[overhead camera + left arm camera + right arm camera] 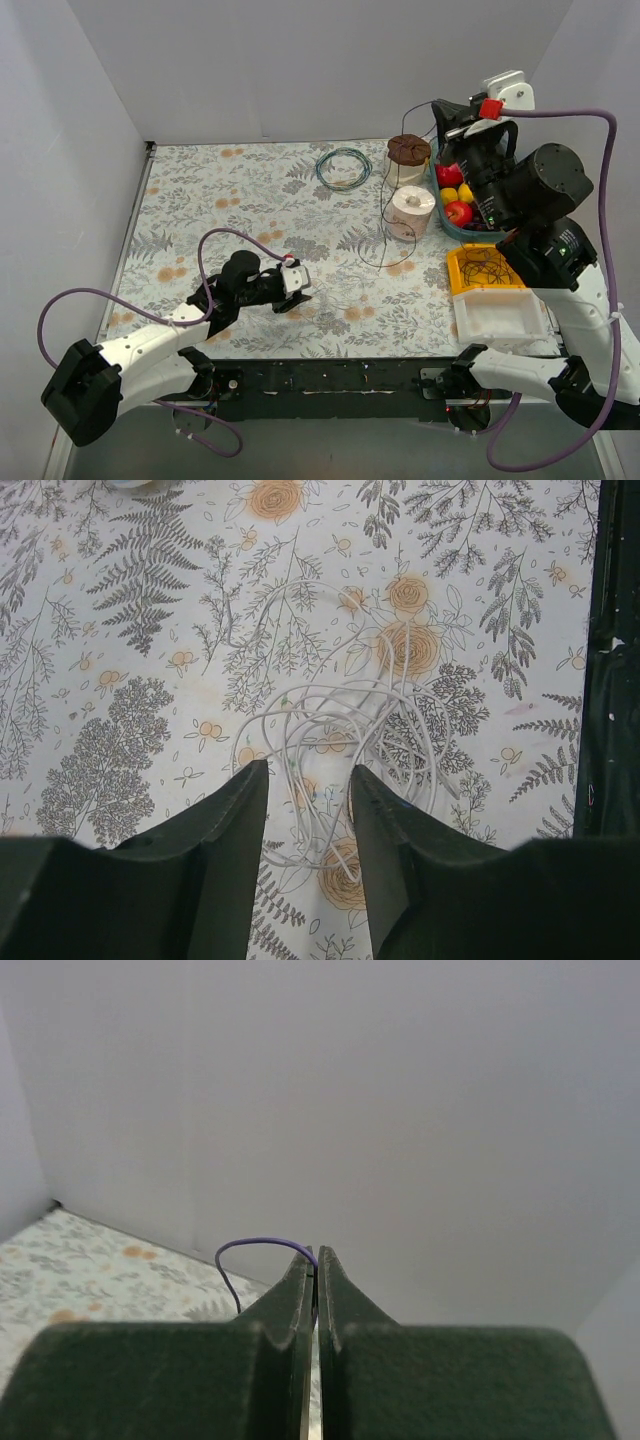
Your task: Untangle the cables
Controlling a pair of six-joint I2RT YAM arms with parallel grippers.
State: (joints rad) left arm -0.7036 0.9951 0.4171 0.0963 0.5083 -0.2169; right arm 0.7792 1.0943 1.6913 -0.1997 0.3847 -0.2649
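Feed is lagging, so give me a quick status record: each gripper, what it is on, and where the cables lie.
left gripper: open, low over the white cable tangle, gripping nothing
right gripper: shut on the purple wire, raised at the far right
wire path: hangs down past the brown spool and white spool
teal coil: flat on the cloth, apart from the rest
yellow tray: holds black cables

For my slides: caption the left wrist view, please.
Open left gripper hovers above a tangled white cable on the floral tablecloth.
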